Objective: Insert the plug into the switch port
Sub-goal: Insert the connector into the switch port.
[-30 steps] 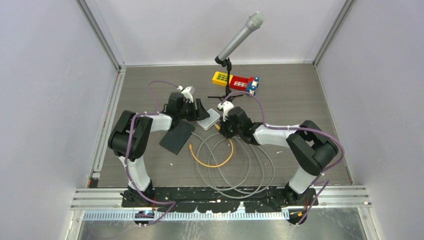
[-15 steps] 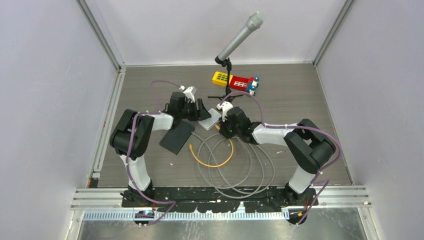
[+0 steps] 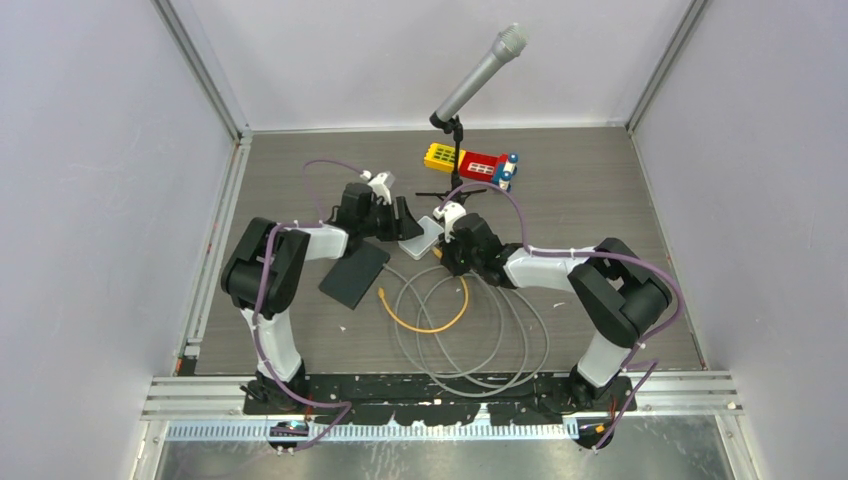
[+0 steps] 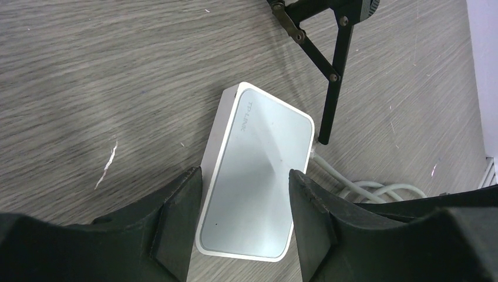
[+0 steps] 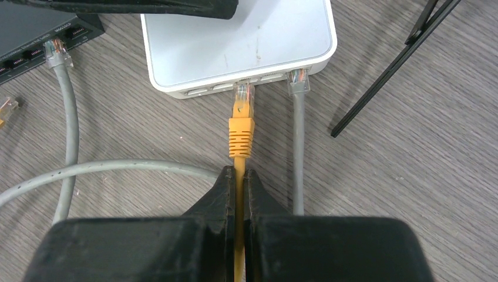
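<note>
The right gripper [image 5: 238,176], jaws pinching the orange cable [image 5: 239,164], is holding the plug [image 5: 242,101] at the white TP-Link switch [image 5: 235,41] port mouth. The left gripper [image 4: 242,176] jaws are clamping the switch's sides, steadying it for insertion.

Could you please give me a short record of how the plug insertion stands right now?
left gripper: fingers either side of white switch; contact unclear
right gripper: shut on yellow cable behind its plug
plug: tip at a switch port, not seated
neighbouring port: grey cable plugged in
also nearby: black switch
</note>
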